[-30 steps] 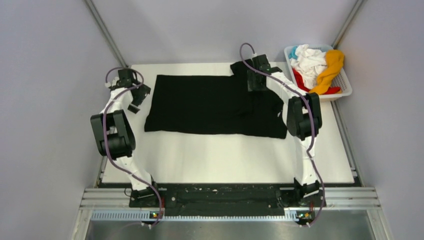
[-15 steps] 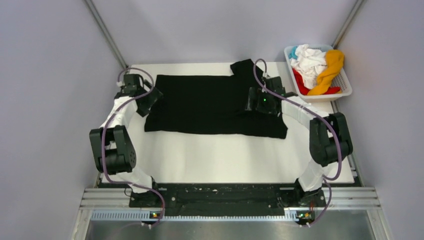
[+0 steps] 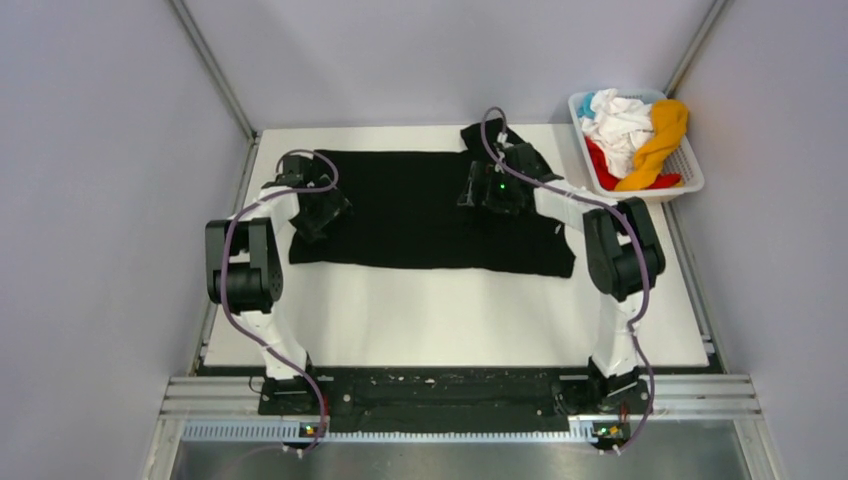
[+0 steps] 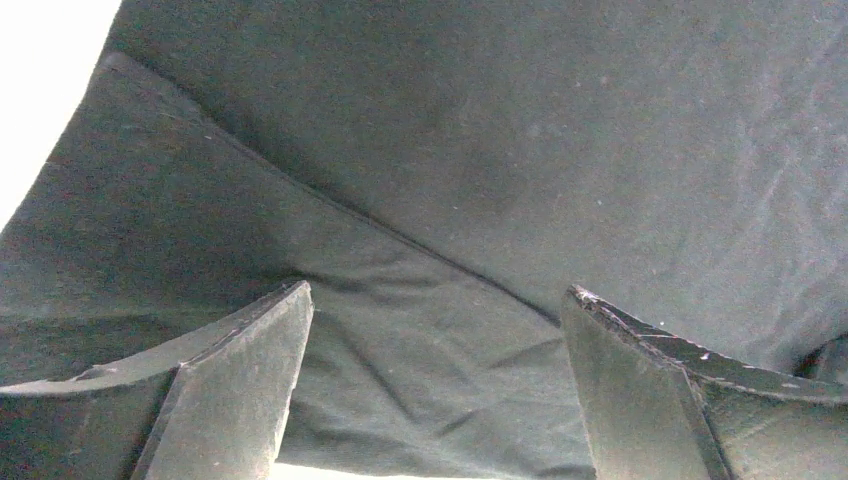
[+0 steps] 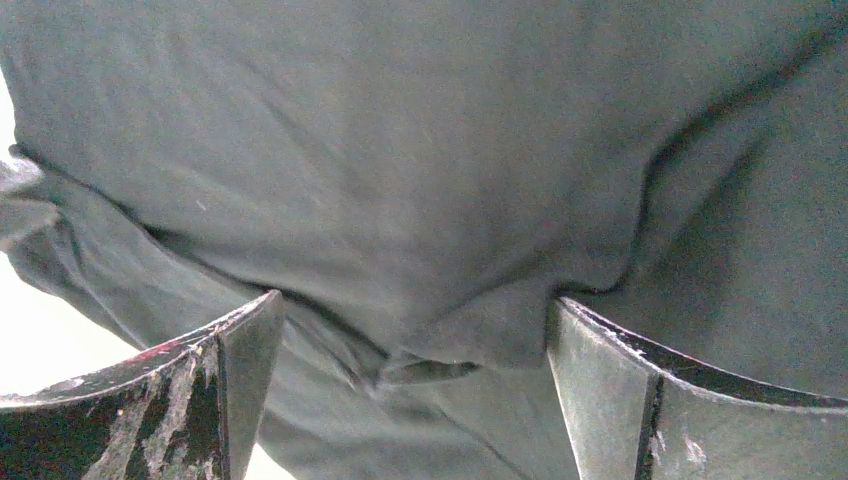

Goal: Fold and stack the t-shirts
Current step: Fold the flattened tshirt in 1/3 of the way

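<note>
- At the near edge of the table, a broad bare white strip lay between the arm bases and the near hem of the black t-shirt.
- The shirt lay spread flat across the table's middle. Its left edge was close to the table's left side, and a bare band was left at the right.
- The left gripper hung over the shirt's left edge. In the wrist view its claw stood wide apart and held nothing, with a diagonal folded edge of black cloth beneath. Whether the tips touched the cloth could not be told.
- The right gripper hung over the shirt's far right part. Its claw was also spread wide and gripped nothing, with a raised wrinkle of cloth between the fingers.
- A sleeve jutted past the far hem.
- At the far right corner stood the white basket, holding crumpled white, orange-yellow, red and light blue shirts.
</note>
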`<state>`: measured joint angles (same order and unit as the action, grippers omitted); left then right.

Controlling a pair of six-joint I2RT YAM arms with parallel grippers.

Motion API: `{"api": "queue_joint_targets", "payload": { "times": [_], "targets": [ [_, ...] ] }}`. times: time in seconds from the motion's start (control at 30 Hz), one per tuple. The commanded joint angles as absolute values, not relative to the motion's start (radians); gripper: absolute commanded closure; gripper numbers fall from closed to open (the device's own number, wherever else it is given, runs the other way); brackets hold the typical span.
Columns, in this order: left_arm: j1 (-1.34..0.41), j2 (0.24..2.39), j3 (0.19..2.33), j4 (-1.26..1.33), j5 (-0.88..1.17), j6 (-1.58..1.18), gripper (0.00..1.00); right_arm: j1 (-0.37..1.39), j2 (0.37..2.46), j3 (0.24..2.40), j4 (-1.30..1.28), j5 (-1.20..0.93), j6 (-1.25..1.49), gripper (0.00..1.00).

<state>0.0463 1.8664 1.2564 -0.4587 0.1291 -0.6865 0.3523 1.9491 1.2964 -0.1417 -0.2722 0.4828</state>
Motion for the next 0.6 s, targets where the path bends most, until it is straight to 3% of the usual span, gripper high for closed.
{"api": "queue_joint_targets", "payload": {
  "times": [0.0, 0.17, 0.3, 0.57],
  "targets": [
    [0.055, 1.849, 1.297, -0.466, 0.059, -0.648, 0.01, 0.382, 2.033, 1.494, -0.092, -0.297, 0.492, 0.02],
    [0.055, 1.851, 1.3, -0.462, 0.038, -0.636, 0.01, 0.383, 2.032, 1.555, -0.171, -0.202, 0.464, 0.02],
    [0.055, 1.885, 1.306, -0.465, 0.049, -0.645, 0.01, 0.38, 1.918, 1.361, -0.213, -0.042, 0.416, 0.02],
    [0.065, 1.901, 1.223, -0.503, 0.149, -0.672, 0.01, 0.38, 1.746, 0.98, -0.148, -0.054, 0.427, 0.02]
  ]
}}
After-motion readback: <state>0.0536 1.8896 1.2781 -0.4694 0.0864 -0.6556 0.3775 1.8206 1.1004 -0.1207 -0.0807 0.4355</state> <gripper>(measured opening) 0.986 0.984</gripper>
